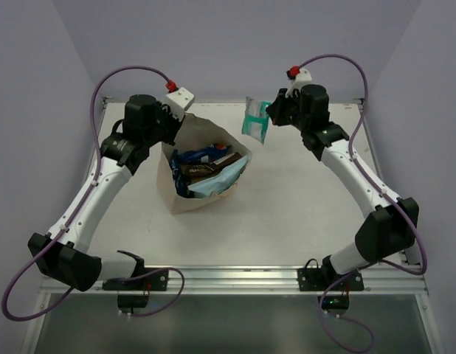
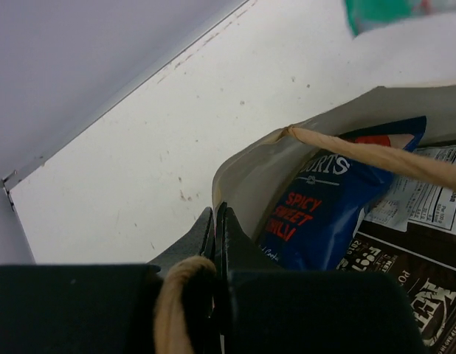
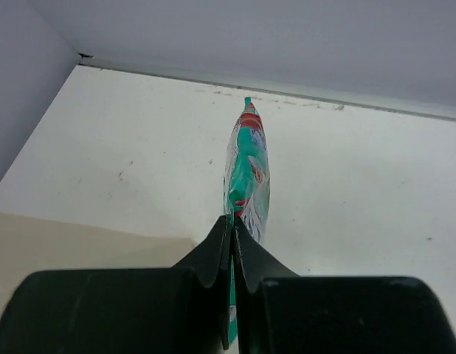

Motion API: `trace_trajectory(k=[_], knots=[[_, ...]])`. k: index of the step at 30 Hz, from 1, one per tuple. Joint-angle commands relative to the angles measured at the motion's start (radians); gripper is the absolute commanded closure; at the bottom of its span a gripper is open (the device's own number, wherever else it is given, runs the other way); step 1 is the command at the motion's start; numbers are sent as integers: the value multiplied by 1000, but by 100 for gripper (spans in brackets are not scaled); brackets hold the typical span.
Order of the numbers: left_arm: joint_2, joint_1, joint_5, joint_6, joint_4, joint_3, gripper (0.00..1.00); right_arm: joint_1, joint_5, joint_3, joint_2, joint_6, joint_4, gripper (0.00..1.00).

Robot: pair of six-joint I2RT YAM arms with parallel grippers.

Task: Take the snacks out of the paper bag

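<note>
- Paper bag (image 1: pixel 185 200): tan kraft paper, on the table (image 1: pixel 302 214) left of centre. Its mouth gapes open and its contents show from above. In the left wrist view the curled rim (image 2: pixel 246 173) sits just beyond the fingertips.
- Handle (image 2: pixel 375 156): thin twisted paper cord running across the bag mouth. A second loop of the same cord lies over the base of the left fingers.
- Left gripper (image 1: pixel 176 133): at the bag's far-left corner. Its fingers (image 2: pixel 222 236) are pressed together on the rim of the paper bag where the cord is attached.
- Dark blue packet (image 2: pixel 324 199): inside the bag against the wall nearest the left gripper, with red lettering reading "SPICY SWEET CHILI". From above it shows at the far side of the mouth (image 1: pixel 198 156).
- Brown packet (image 2: pixel 405 284): inside the bag, just beside the dark blue packet, with white lettering on a dark ground. From above it lies mid-mouth (image 1: pixel 213 166).
- Light blue packet (image 1: pixel 217 182): inside the bag, at the near side of the mouth.
- Teal packet (image 1: pixel 255 122): out of the bag and hanging clear of the table, to the right of the bag and towards the far edge. The right wrist view shows it edge-on, teal with red and white print (image 3: pixel 248 166).
- Right gripper (image 1: pixel 268 116): fingers (image 3: pixel 250 258) closed flat on the teal packet's edge, with foil visible in the seam between them.
- Table: white and lightly scuffed, bounded by pale walls.
</note>
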Motion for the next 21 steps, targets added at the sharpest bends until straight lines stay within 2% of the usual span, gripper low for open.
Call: trace_trajectory(k=[1, 2, 5, 8, 10, 12, 13, 16, 19, 21], knots=[[-19, 9, 50, 75, 73, 120, 100, -2, -115, -107, -75, 97, 290, 100], [-32, 7, 98, 78, 65, 106, 100, -8, -116, -218, -83, 126, 359, 100], [-86, -7, 151, 87, 62, 19, 100, -16, -90, -381, -104, 209, 404, 100], [-143, -63, 125, 97, 54, -67, 100, -16, -46, -665, -132, 301, 468, 100], [-166, -108, 96, 100, 44, -150, 100, -16, 14, -765, -155, 349, 477, 94], [-186, -175, 30, 89, 28, -207, 100, -16, 36, -866, -199, 387, 445, 82], [-189, -188, 15, 81, 22, -221, 100, -16, 48, -882, -219, 390, 416, 65], [-198, -212, -9, 45, 8, -247, 100, -14, 82, -905, -345, 341, 294, 43], [-218, -224, -9, 14, 5, -230, 100, 18, 50, -859, -526, 233, 204, 33], [-226, -226, -12, -1, 2, -209, 100, 47, 14, -786, -636, 128, 132, 33]])
